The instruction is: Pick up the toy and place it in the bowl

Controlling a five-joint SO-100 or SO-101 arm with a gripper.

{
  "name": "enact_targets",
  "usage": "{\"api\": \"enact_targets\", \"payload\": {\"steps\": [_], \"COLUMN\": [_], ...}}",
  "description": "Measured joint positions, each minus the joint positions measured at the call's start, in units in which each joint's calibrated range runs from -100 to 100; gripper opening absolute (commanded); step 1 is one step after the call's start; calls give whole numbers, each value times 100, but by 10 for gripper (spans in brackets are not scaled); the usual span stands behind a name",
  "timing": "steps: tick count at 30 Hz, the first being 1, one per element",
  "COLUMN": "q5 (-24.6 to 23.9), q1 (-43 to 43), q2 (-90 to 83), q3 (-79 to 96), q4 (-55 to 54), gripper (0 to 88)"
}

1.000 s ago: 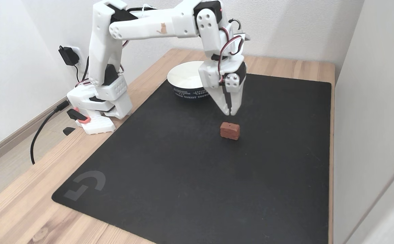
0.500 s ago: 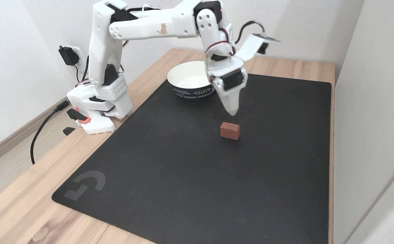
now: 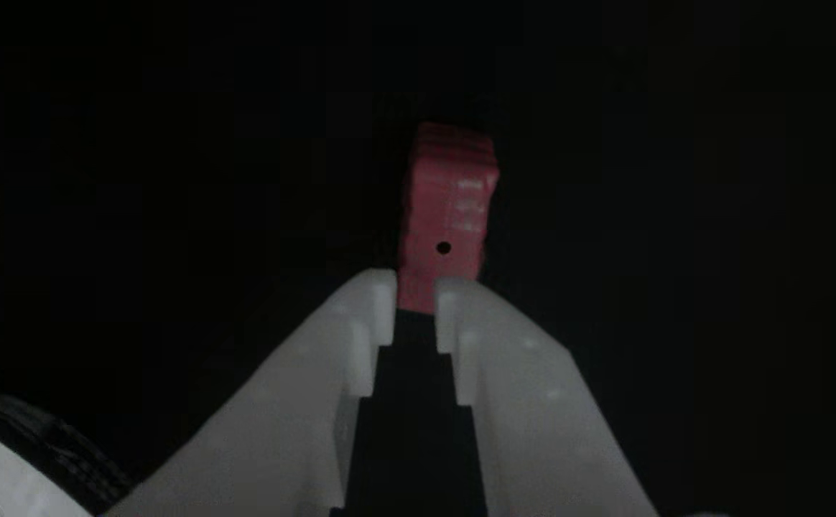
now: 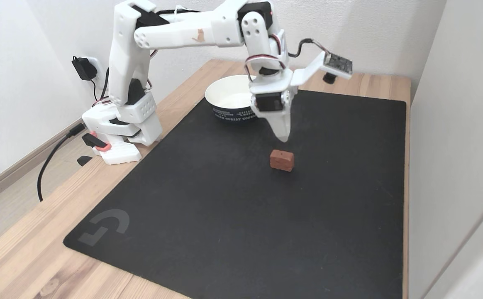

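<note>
The toy (image 4: 282, 160) is lying on the black mat (image 4: 208, 216), right of the mat's middle and nearer its far edge than its near edge in the fixed view. It is resting free; nothing is touching it. In the other view the toy (image 3: 447, 208) is showing as a red ridged block with one small dark hole in the face turned toward the camera.

Handling, as a judgement: the block is looking small, rigid and light. The ridged faces are likely giving good friction, so slip risk is appearing low. The best hold is across the two long ridged sides, with the narrow width between the fingers.

The claw (image 4: 283, 138) is hanging just above the toy, pointing down, not in contact. In the other view the claw (image 3: 416, 291) is showing its fingers slightly apart, with a narrow gap between the tips. That gap is looking narrower than the block, so the fingers are needing to spread before descent.

The bowl (image 4: 225, 94) is sitting at the mat's far edge, left of the claw in the fixed view and near the toy. The path from toy to bowl is crossing bare mat only. The arm base (image 4: 119, 137) is standing at the bench's (image 4: 25, 249) left edge, well apart from the toy. The mat's right side is lying close to the right wall, so room there is limited.
</note>
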Motion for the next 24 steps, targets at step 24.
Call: {"api": "enact_targets", "payload": {"steps": [24], "q5": [-366], "q1": [0], "q2": [316], "q3": [0], "q4": [447], "gripper": [298]}}
